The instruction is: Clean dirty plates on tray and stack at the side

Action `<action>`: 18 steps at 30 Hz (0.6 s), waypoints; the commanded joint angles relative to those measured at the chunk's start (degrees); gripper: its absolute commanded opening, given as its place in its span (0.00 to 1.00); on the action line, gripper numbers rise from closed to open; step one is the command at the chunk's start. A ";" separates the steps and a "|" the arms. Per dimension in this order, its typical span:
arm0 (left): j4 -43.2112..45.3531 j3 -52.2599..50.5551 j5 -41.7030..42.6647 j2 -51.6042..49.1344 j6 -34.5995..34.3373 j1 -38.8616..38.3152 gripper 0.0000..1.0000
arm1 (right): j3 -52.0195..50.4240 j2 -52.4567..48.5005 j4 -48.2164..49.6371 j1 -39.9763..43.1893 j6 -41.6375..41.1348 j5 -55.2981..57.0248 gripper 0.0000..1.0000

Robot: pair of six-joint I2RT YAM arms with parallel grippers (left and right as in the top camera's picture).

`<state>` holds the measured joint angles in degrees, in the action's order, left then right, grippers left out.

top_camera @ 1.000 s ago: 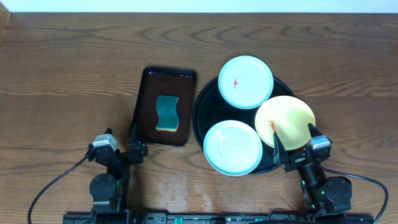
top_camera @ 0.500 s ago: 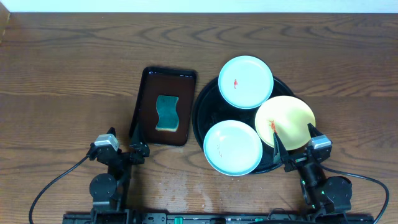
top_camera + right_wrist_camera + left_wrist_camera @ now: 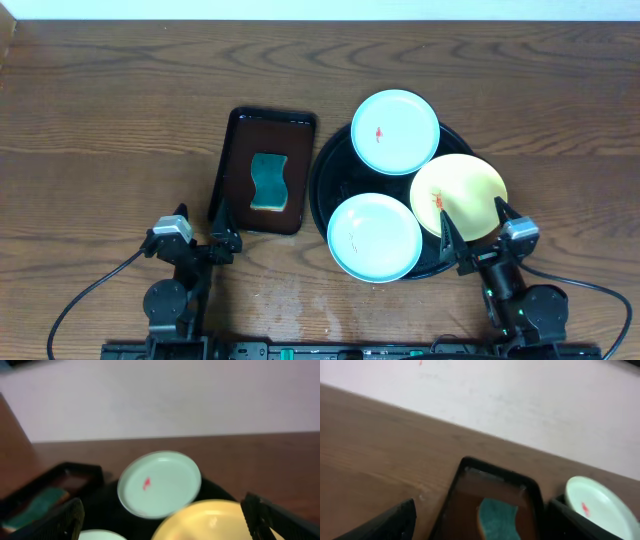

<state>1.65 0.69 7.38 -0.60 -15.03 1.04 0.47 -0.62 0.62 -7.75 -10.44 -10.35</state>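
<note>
Three plates lie on the round black tray (image 3: 325, 178): a mint-white plate with a red smear (image 3: 395, 131) at the back, a pale yellow plate with a red smear (image 3: 459, 195) at the right, and a mint-white plate (image 3: 374, 237) at the front. My left gripper (image 3: 199, 226) is open and empty, just in front of the rectangular tray. My right gripper (image 3: 472, 226) is open and empty, its fingers over the yellow plate's front edge. The right wrist view shows the smeared mint plate (image 3: 159, 483) and the yellow plate (image 3: 210, 521).
A small rectangular dark tray (image 3: 263, 170) holds a teal sponge (image 3: 267, 182) left of the round tray; both show in the left wrist view, the tray (image 3: 495, 495) and the sponge (image 3: 499, 519). Bare wooden table surrounds them. A white wall runs behind the table.
My left gripper has hardly moved. The right arm and the plates have hardly moved.
</note>
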 commanded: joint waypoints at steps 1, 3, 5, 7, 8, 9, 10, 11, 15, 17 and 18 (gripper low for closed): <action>2.73 2.29 2.01 0.37 -0.26 0.24 0.83 | 0.04 0.24 2.14 -0.50 -3.48 -3.93 0.99; 1.90 4.50 6.14 0.22 -0.26 0.22 0.83 | 1.05 0.24 1.88 -0.50 -4.68 -6.47 0.99; -0.13 7.17 9.81 -0.79 -0.26 0.24 0.83 | 2.54 0.13 0.94 -0.50 -5.31 -8.39 0.99; -3.08 10.73 12.11 -3.13 -0.24 0.24 0.83 | 5.07 -0.68 -0.72 -0.50 -5.40 -9.81 0.99; -4.70 12.63 12.66 -4.57 -0.22 0.24 0.83 | 6.64 -1.36 -1.86 -0.50 -5.29 -10.19 0.99; -6.91 15.21 12.96 -6.60 -0.22 0.24 0.83 | 8.81 -2.32 -3.54 -0.50 -4.52 -10.38 0.99; -9.25 18.12 13.00 -8.94 -0.22 0.24 0.83 | 11.37 -3.63 -5.64 -0.50 -3.19 -10.67 0.99; -11.58 21.18 13.00 -11.41 -0.17 0.24 0.83 | 14.82 -5.66 -8.52 -0.50 -2.16 -10.75 0.99; -20.87 33.18 13.22 -22.10 -0.02 0.22 0.83 | 26.21 -14.71 -17.88 -0.50 -1.22 -10.91 0.99; -26.82 39.80 14.95 -28.09 -0.04 0.22 0.83 | 32.65 -20.76 -23.34 -0.50 -1.22 -10.93 0.99; -29.97 42.99 15.82 -30.84 -0.02 0.22 0.83 | 36.00 -23.93 -26.32 -0.50 -1.22 -10.93 0.99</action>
<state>-24.84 36.62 19.97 -25.82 -15.18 1.04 29.50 -17.78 -22.09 -7.84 -12.56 -20.25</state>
